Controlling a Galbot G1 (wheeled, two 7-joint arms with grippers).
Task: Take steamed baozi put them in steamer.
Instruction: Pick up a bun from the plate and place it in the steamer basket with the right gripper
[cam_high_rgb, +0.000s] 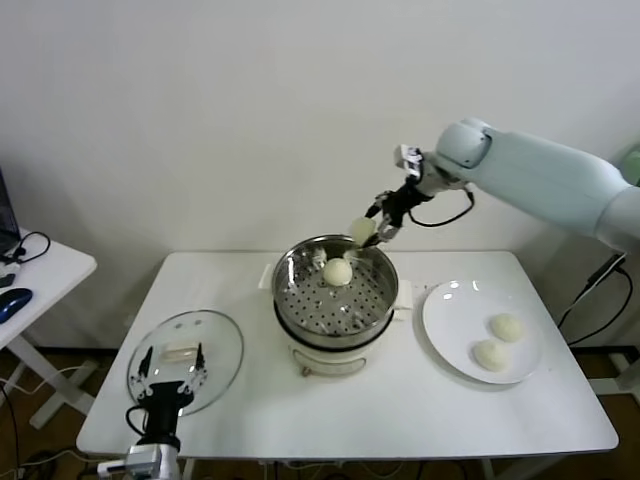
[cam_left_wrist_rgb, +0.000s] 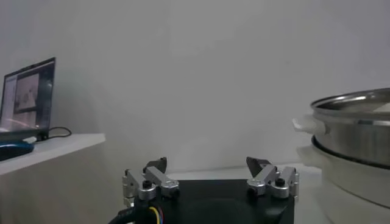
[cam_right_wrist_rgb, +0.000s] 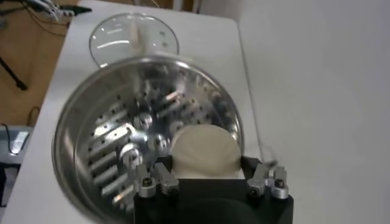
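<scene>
The steamer (cam_high_rgb: 335, 300) is a shiny steel pot with a perforated floor on a white base at the table's middle. One baozi (cam_high_rgb: 338, 271) lies inside it at the back. My right gripper (cam_high_rgb: 372, 232) is shut on a second baozi (cam_high_rgb: 362, 229) and holds it above the steamer's back rim; in the right wrist view that bun (cam_right_wrist_rgb: 205, 152) sits between the fingers over the perforated floor (cam_right_wrist_rgb: 116, 152). Two more baozi (cam_high_rgb: 506, 327) (cam_high_rgb: 490, 354) lie on the white plate (cam_high_rgb: 450, 310) at the right. My left gripper (cam_high_rgb: 172, 372) is open and empty at the table's front left.
The round glass lid (cam_high_rgb: 225, 340) lies flat at the front left, under my left gripper; it also shows in the right wrist view (cam_right_wrist_rgb: 113, 36). A side table (cam_high_rgb: 45, 270) with a mouse and cables stands to the left. A laptop (cam_left_wrist_rgb: 27, 94) shows in the left wrist view.
</scene>
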